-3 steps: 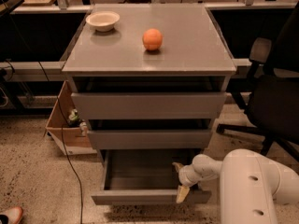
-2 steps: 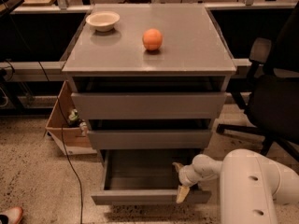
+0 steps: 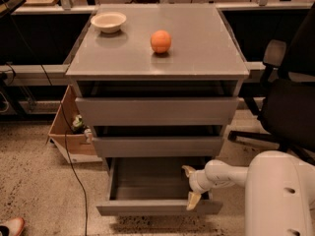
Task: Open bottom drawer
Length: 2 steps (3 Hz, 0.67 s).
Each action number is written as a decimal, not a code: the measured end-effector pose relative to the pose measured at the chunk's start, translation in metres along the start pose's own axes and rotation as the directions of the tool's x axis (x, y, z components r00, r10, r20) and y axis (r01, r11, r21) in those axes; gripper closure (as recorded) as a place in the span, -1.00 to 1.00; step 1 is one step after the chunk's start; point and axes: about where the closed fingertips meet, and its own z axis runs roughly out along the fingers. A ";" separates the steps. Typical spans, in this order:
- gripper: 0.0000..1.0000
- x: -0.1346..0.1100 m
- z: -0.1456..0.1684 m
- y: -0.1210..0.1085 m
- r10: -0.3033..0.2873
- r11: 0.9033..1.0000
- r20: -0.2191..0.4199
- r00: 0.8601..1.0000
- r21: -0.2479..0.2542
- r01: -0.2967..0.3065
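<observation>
The gripper [image 3: 191,186] is found low at the right end of the bottom drawer [image 3: 147,208], with its fingers spread. One finger [image 3: 188,170] is held over the tray, and the other [image 3: 193,200] is set at the top edge of the front panel. Nothing is pinched between them, and whether the panel is actually touched cannot be told.

The drawer is drawn well out, with its grey tray exposed to the left of the gripper and its front panel just below and in front. The middle drawer [image 3: 157,145] sits closed directly above the gripper. The task is judged to be nearly finished, if not finished.

If more travel is wanted, the pull should be made straight outward along the slides and kept level. Because the panel is engaged at its right end and not at its centre, a skewed pull is likely to bind the drawer, so slow, even motion is advised. The pull should be stopped before the slides run out. For withdrawal, the gripper is best backed outward first, so that the middle drawer above is not struck.
</observation>
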 end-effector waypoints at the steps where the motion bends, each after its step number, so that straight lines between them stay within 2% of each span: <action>1: -1.00 -0.016 -0.022 -0.014 -0.019 1.000 -0.020 1.000 -0.016 0.019; 2: -0.65 -0.021 -0.021 -0.032 0.007 1.000 -0.032 0.999 -0.018 -0.008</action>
